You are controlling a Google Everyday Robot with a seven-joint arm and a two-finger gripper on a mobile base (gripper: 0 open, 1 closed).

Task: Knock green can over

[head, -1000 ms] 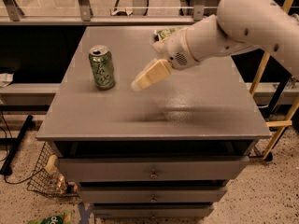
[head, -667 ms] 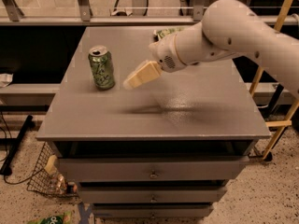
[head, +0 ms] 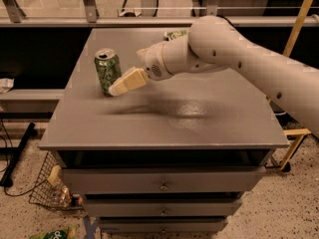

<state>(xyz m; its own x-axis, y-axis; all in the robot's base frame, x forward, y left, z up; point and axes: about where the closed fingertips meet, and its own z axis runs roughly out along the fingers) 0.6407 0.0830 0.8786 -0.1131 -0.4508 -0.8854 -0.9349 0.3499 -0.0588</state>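
The green can (head: 107, 70) stands upright on the left part of the grey cabinet top (head: 164, 118). It has pale mottled markings and a silver top with a pull tab. My gripper (head: 118, 88) comes in from the right on the white arm. Its cream fingertips (head: 125, 82) sit just in front of the can's lower right side, at or very near its wall.
A green foil snack bag (head: 175, 34) lies at the back of the cabinet top, partly hidden behind my arm. A wire basket (head: 50, 189) stands on the floor at the left. A yellow wooden frame (head: 298, 29) stands to the right.
My arm has swung left across the cabinet top, bringing the gripper from mid-table right up to the green can. The can still stands upright in the same place.
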